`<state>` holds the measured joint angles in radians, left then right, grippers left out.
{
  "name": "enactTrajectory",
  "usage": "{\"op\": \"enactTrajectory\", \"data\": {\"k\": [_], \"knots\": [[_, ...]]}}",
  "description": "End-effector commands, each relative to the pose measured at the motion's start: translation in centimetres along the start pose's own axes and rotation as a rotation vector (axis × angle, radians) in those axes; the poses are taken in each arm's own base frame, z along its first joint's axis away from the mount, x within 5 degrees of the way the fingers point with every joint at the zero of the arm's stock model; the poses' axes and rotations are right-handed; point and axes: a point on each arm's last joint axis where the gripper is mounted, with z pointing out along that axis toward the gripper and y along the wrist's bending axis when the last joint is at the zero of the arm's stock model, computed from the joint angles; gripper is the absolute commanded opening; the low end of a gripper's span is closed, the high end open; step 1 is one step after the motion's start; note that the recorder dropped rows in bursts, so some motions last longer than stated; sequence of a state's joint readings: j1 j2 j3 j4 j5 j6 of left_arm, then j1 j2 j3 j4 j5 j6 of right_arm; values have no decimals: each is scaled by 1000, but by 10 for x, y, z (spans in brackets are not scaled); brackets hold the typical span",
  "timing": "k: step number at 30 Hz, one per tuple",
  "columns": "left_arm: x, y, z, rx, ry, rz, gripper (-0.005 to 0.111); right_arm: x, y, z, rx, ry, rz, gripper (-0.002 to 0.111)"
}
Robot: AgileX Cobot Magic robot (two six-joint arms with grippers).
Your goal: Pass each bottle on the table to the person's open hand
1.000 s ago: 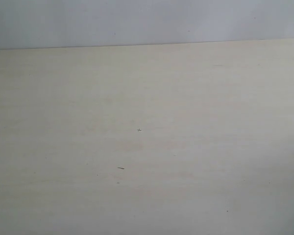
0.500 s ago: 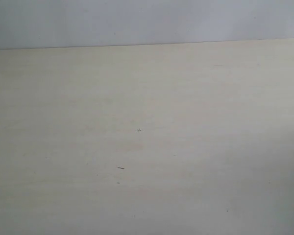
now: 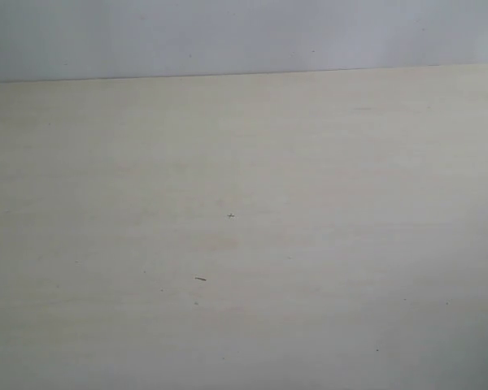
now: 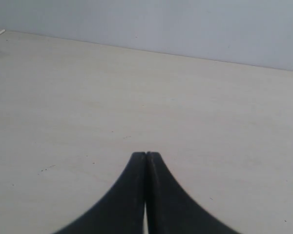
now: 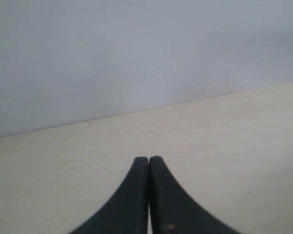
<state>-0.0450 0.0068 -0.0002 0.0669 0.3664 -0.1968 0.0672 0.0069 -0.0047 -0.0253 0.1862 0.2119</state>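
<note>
While the left gripper (image 4: 146,156) hangs over the table (image 3: 309,162), its two black fingers are pressed together and nothing is between them. The right gripper (image 5: 149,160) looks the same, its fingers closed on each other and holding nothing; beyond it the table ends at a pale grey wall (image 3: 244,36). The beige surface carries some small dark specks (image 3: 200,279). Where the bottles and the person's open hand are, I cannot tell from these views.
</note>
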Motion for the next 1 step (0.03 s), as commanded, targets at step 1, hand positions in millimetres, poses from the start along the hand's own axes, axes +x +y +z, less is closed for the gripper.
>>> {"op": "enactTrajectory", "data": {"k": [1], "knots": [[-1,0,0,0,-13,-2,0,1,-1,0,5,-6,-1,0]]}}
